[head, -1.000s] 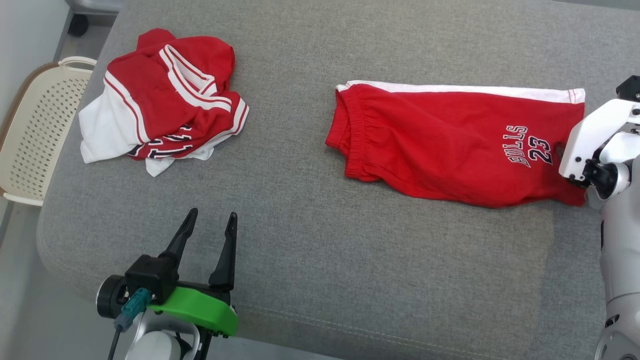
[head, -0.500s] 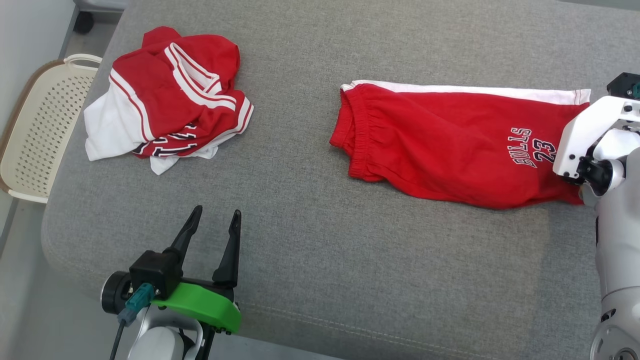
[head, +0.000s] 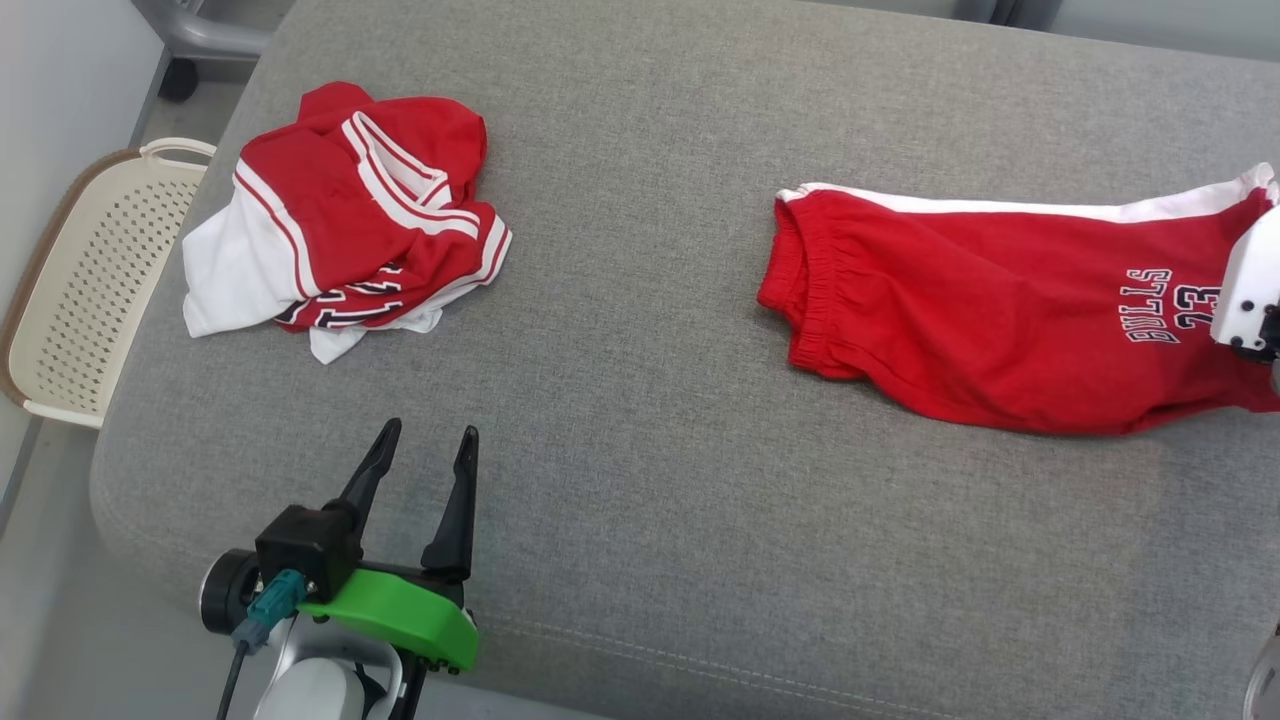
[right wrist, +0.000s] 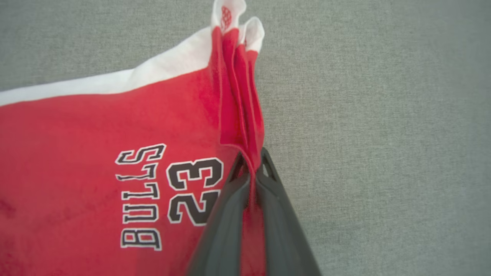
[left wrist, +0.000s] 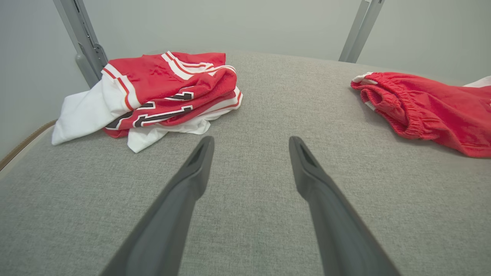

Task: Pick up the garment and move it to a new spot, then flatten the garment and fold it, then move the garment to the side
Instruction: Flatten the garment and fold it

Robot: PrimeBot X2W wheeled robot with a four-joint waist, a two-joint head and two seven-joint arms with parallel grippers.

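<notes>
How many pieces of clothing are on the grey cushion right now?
2. A crumpled red-and-white jersey lies at the left; red shorts lie at the right, their hem pinched in the right gripper. The crumpled heap might hide another piece.

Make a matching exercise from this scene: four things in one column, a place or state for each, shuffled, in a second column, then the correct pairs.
Column one
1. red shorts
2. crumpled jersey
3. cream basket
4. left gripper

Column two
A. open, holding nothing
B. off the left end of the grey cushion
C. pinched at one edge by the shut right gripper
D. heaped on the cushion, at its left side

Pairs: 1-C, 2-D, 3-B, 4-A
</notes>
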